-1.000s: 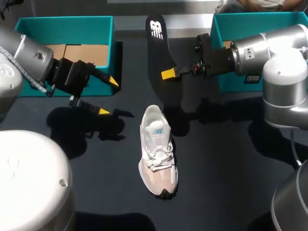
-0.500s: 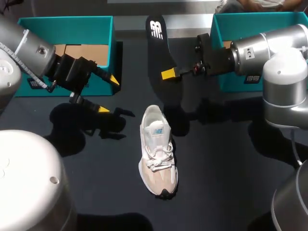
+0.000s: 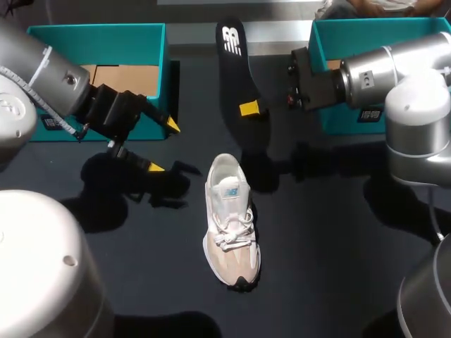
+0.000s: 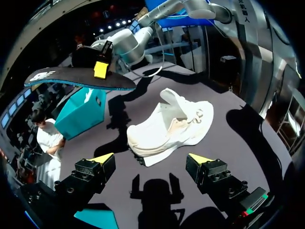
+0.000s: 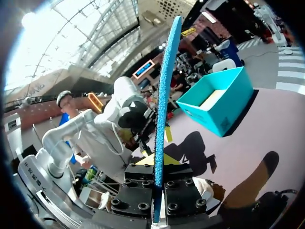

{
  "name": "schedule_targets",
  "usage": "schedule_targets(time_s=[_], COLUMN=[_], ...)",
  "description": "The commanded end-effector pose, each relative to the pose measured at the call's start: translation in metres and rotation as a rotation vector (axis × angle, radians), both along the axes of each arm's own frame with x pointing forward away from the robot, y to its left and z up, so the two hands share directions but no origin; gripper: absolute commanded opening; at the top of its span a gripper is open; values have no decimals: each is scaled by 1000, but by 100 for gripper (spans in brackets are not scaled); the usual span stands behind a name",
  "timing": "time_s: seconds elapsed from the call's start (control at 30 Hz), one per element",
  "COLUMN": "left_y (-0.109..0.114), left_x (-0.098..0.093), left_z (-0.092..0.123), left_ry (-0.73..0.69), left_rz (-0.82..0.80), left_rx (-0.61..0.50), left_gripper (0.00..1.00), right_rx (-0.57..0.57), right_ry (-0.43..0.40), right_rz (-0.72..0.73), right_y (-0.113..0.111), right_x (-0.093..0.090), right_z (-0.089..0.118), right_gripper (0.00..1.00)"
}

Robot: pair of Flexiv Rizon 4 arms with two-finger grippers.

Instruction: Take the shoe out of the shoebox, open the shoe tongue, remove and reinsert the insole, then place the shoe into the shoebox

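Right gripper (image 3: 249, 109) clamped on the insole (image 3: 234, 70), insole held above the table (image 3: 324, 246), shoe (image 3: 231, 218) lying on the table just below it, left gripper (image 3: 163, 146) with fingers apart, near the shoe's heel and not touching it, in front of the left box (image 3: 95, 29)

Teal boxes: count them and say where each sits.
2. One box at the far left, behind the left gripper; the other box at the far right, partly hidden by the right arm.

Pale laced shoe (image 3: 230, 218) stands sole-down; black insole (image 3: 237, 74) is raised beyond its heel.
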State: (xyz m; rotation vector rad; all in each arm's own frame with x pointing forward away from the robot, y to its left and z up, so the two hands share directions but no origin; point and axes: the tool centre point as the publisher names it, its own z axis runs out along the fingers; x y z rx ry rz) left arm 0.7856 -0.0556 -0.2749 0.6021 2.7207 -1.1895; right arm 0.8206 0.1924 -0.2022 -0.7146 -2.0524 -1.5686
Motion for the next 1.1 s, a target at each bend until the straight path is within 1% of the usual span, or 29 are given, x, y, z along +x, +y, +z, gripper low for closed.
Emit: schedule_targets(time_s=[0.03,0.07,0.1,0.13,0.17,0.2,0.33,0.47,0.63,0.83,0.97,1.03,1.1], left_y=[-21,-25,-28,-28,-29,-30,-34,-39,-43,-45,-47,-48,-48], left_x=[-9,-11,-13,-14,-14,-13,-14,-20,-22,-23,-21,-21,-21], left_z=[-21,-25,-27,-31,-35,-38,-50,-60,-63,-64,-62,-61,-61], left_ry=[0,13,7,22,24,29,55,54,51,60,59,54,56], left_rz=[15,13,4,7,8,5,11,10,27,33,38,42,52], left_rx=[10,37,38,38,47,42,62,56,43,53,48,47,37], left_gripper=[100,100,100,100,100,100,100,100,100,100,100,100,100], right_rx=[3,18,37,45,14,40,73,117,117,117,117,138,148], right_ry=[-90,-108,-122,-124,-127,-127,-113,-135,-135,-135,-135,-149,-178], right_rz=[40,40,41,52,52,64,39,27,27,27,27,15,-4], right_y=[8,9,11,12,14,14,22,31,31,31,31,34,37], right_x=[13,15,17,18,18,17,4,-11,-11,-11,-11,-10,-9], right_z=[-13,-16,-18,-19,-20,-22,-29,-32,-32,-32,-32,-43,-49], right_gripper=[0,0,0,0,0,0,0,0,0,0,0,0,0])
